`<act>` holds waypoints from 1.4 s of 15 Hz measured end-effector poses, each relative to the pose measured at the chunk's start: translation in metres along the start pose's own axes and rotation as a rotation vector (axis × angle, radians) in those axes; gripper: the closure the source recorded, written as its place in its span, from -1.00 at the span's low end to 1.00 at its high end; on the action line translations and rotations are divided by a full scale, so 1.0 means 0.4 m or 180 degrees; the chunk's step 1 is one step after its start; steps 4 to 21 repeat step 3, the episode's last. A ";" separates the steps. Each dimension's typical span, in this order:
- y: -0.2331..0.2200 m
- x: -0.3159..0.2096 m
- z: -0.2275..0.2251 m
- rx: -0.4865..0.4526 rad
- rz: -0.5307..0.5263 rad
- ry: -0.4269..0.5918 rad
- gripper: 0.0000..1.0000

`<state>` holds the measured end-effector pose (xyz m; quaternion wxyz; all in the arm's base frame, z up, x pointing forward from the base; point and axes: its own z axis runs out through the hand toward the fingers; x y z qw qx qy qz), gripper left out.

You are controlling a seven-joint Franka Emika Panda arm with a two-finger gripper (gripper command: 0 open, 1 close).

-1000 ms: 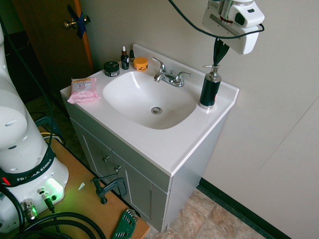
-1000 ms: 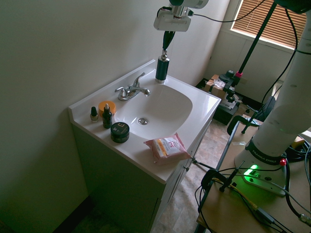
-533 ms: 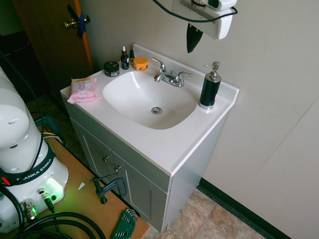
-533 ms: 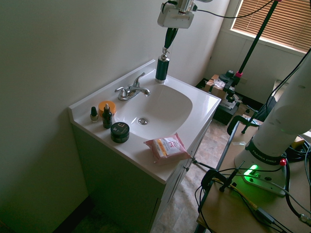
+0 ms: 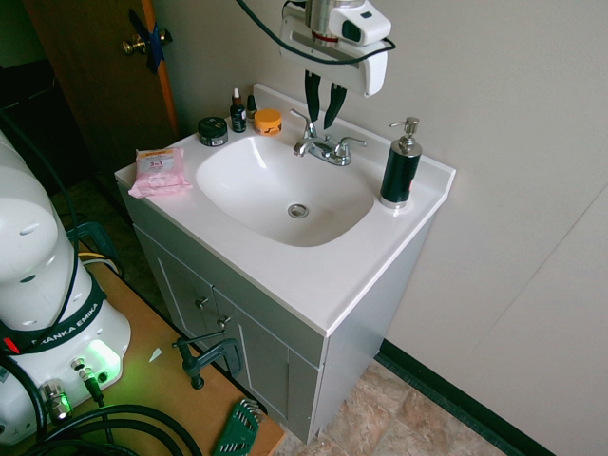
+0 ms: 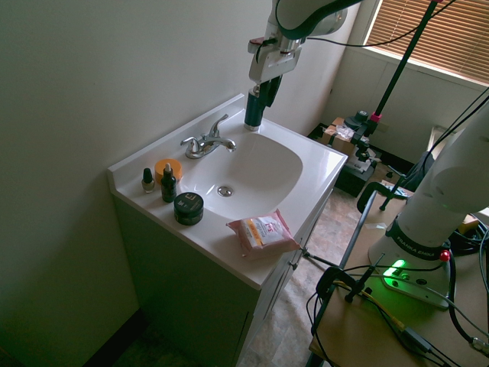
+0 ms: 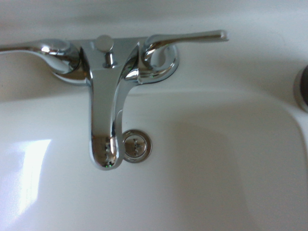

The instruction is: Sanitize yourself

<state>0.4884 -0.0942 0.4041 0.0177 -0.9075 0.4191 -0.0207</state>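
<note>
We are seeing our arm (image 5: 332, 24) hanging at the frame's top centre, gripper (image 5: 321, 112) empty with fingers apart, hovering above the faucet (image 5: 321, 144), left of the soap dispenser (image 5: 400, 166).

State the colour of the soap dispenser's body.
The soap dispenser has a black body under a silver pump, best seen in the first exterior view.

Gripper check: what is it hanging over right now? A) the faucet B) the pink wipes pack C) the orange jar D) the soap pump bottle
A: the gripper hangs above the faucet, fingers apart and empty, with the soap pump bottle off to one side; the wrist view looks straight down on the faucet spout and the drain.
</note>
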 end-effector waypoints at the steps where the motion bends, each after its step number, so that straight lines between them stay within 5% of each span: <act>1: -0.006 -0.016 0.016 -0.0032 -0.0029 0.0014 -1.00; 21: -0.012 -0.037 0.040 -0.0070 -0.0056 0.0021 -1.00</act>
